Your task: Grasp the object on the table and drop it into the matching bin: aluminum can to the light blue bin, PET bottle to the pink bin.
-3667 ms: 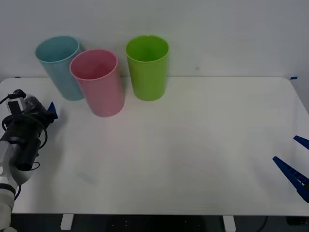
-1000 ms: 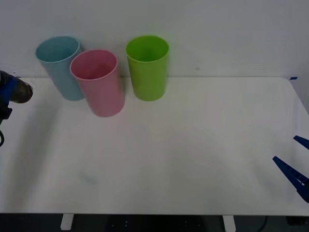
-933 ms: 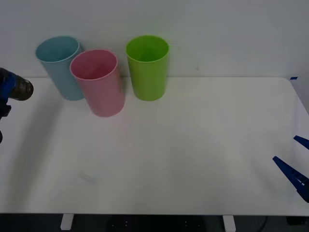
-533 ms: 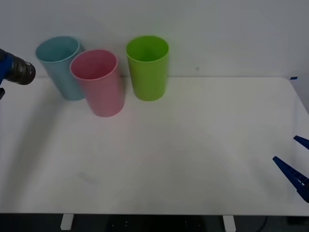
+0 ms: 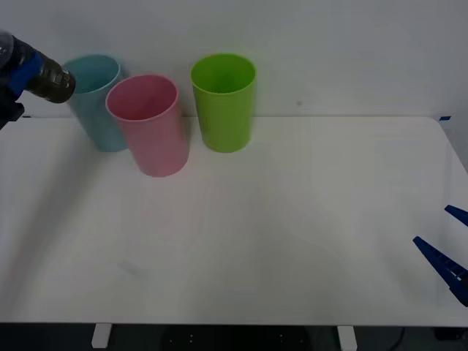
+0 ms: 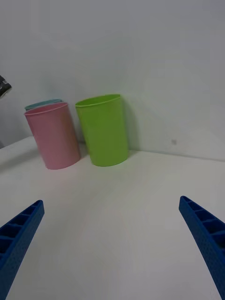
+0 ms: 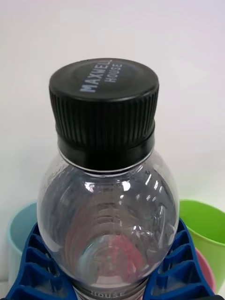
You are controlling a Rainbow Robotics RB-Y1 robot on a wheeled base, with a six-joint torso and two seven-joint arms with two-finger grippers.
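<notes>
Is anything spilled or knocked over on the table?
No, nothing stands out. The pink bin, light blue bin and green bin all stand upright, and the left tool holds the capped PET bottle in the air near them.

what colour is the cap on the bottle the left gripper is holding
Black, with pale lettering on top; the bottle's cap shows best in the left wrist view.

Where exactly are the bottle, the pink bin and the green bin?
bottle (image 7: 108,206), left wrist view, clear shoulder below the cap.
pink bin (image 5: 155,139), front view, outer wall.
green bin (image 5: 225,117), front view, outer wall.
</notes>
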